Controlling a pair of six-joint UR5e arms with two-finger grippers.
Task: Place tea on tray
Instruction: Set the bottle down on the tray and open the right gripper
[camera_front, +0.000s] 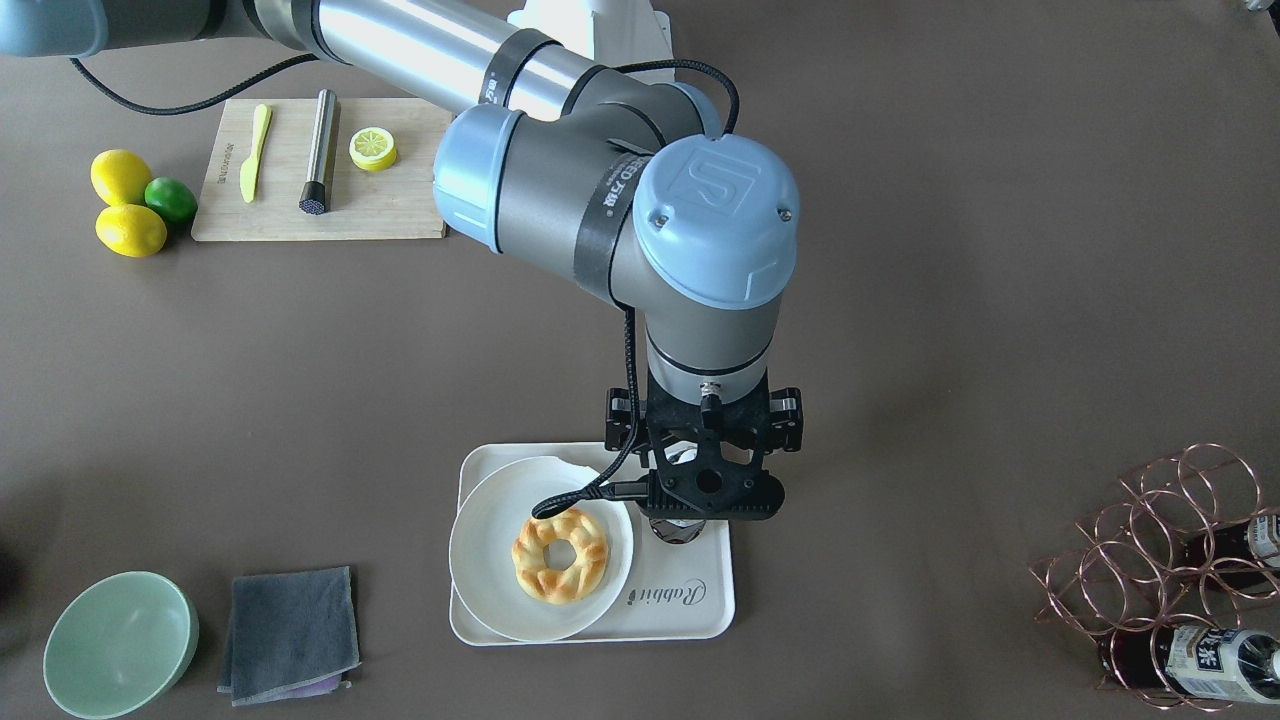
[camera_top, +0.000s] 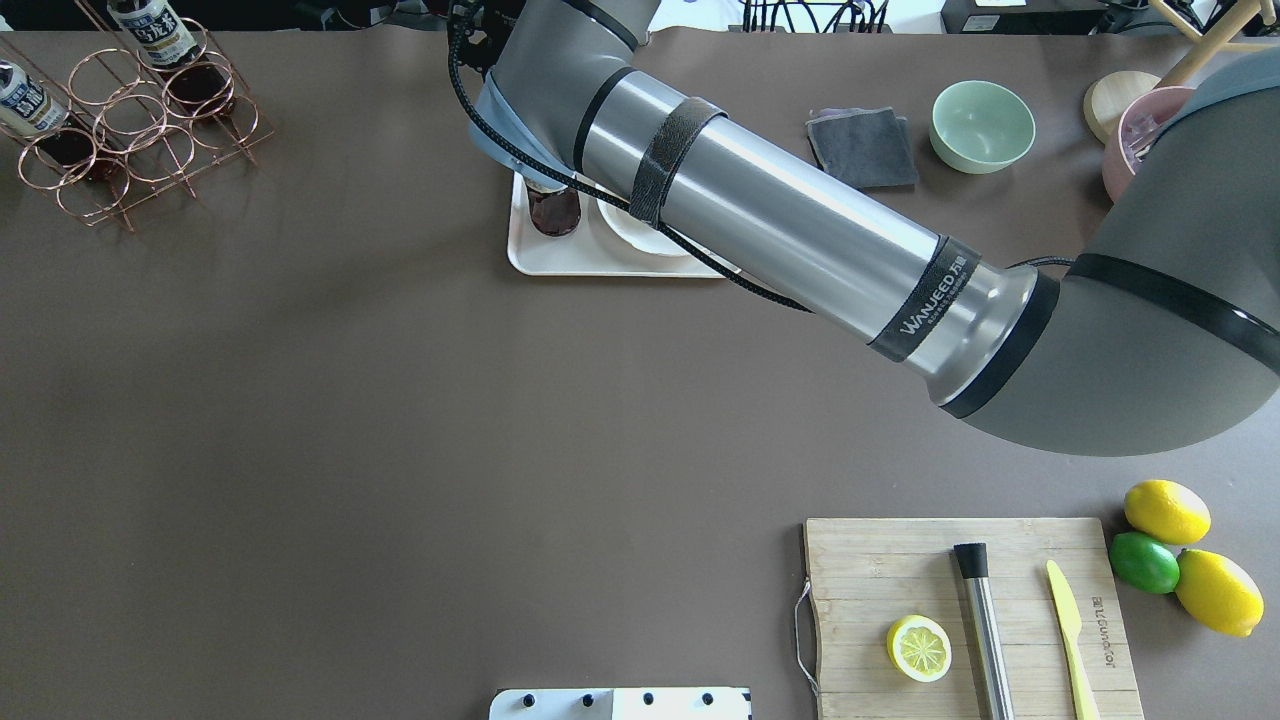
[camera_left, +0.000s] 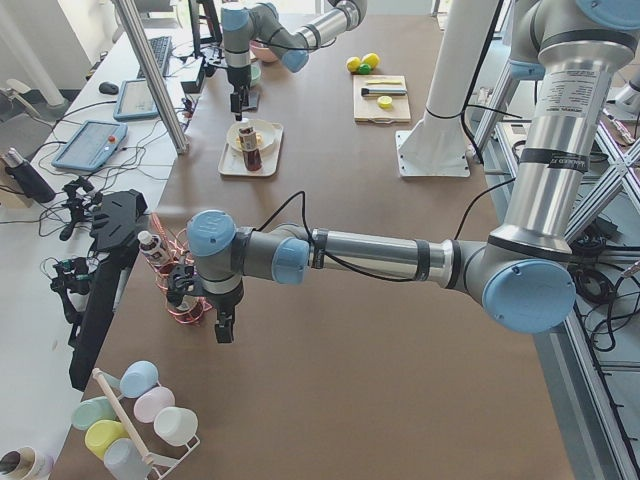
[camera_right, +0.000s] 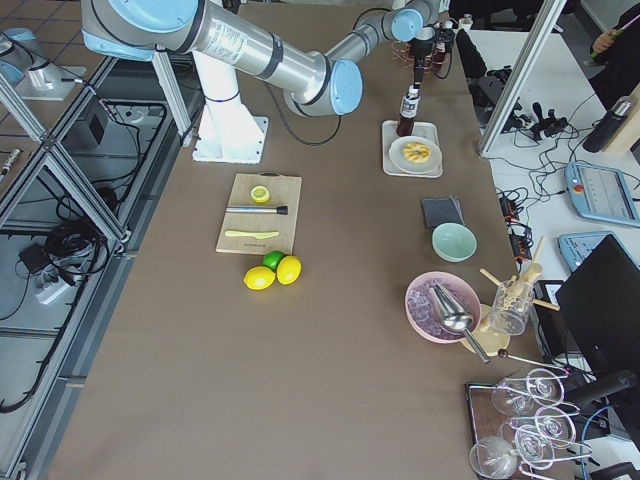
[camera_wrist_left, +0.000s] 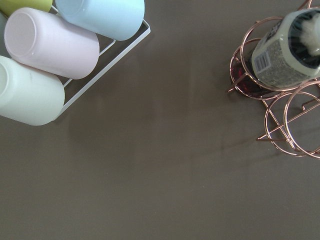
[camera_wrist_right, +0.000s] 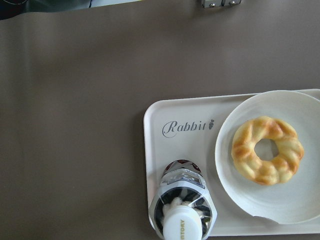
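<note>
The tea (camera_wrist_right: 182, 202) stands upright on the tray (camera_wrist_right: 156, 150), in the bare strip beside the plate (camera_wrist_right: 300, 205) with the doughnut (camera_wrist_right: 267, 150), close to the "Rabbit" script. My right gripper (camera_left: 238, 103) hangs straight above its white cap; I cannot tell whether the fingers are apart or together. My left gripper (camera_left: 222, 328) hovers over the tabletop (camera_left: 330, 380) next to the copper rack (camera_top: 130, 120), and I cannot tell its state either.
</note>
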